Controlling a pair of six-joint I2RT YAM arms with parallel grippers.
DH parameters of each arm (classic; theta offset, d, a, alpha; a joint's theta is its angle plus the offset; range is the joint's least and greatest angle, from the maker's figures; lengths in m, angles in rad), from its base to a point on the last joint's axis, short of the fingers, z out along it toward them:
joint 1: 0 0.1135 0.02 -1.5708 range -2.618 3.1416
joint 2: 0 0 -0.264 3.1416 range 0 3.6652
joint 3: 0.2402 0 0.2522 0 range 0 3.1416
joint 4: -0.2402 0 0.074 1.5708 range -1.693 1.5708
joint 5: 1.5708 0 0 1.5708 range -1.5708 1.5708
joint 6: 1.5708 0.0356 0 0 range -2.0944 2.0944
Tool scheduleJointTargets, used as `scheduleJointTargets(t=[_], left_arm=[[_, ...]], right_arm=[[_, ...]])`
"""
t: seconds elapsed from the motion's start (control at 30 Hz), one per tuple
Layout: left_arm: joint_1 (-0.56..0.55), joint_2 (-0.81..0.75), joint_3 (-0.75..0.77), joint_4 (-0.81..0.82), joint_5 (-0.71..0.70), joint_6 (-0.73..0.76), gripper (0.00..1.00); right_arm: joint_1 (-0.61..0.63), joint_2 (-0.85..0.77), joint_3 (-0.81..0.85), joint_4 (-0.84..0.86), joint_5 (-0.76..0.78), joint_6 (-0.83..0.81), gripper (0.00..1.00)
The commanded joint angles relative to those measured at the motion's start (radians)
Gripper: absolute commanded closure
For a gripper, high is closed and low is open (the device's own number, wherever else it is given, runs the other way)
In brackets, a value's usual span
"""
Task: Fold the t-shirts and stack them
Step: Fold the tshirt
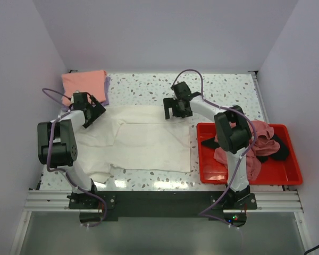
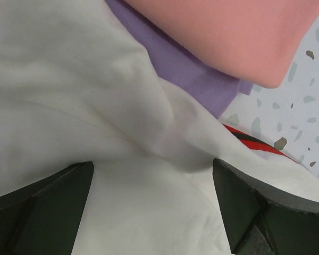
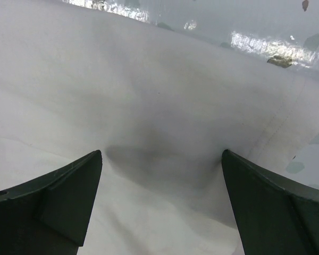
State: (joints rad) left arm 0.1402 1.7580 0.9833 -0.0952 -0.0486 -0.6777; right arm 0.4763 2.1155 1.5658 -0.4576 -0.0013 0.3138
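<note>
One cream-white t-shirt (image 1: 143, 141). Far left, one salmon-pink t-shirt (image 1: 84, 82) and one lavender t-shirt (image 2: 186, 69). At right, one red tray (image 1: 212, 171) with one dusty rose t-shirt (image 1: 260, 133), possibly more, and one black t-shirt (image 1: 280, 150). At least five shirts in all.

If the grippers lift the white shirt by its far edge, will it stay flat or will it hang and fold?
Probably it will hang limp: the white shirt shows soft creases and bunches near the left gripper. It looks thin and light, so it may drag across the table easily.
</note>
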Motion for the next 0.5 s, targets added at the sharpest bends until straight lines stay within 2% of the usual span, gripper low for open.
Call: scheduleJointTargets(t=[0.0, 0.2, 0.33, 0.47], left_arm=[[0.022, 0.069, 0.02, -0.028, 0.001, 0.038, 0.0], [0.021, -0.014, 0.029, -0.05, -0.003, 0.033, 0.0], [0.021, -0.132, 0.052, -0.119, -0.023, 0.012, 0.0], [0.001, -0.271, 0.005, -0.169, -0.042, -0.026, 0.0]], right_arm=[[-0.024, 0.054, 0.025, -0.038, 0.015, -0.007, 0.01], [-0.024, 0.026, 0.078, -0.062, 0.003, -0.042, 0.01], [-0.024, -0.029, 0.114, -0.087, 0.003, -0.077, 0.01], [-0.024, -0.121, 0.088, -0.084, -0.037, -0.094, 0.01]])
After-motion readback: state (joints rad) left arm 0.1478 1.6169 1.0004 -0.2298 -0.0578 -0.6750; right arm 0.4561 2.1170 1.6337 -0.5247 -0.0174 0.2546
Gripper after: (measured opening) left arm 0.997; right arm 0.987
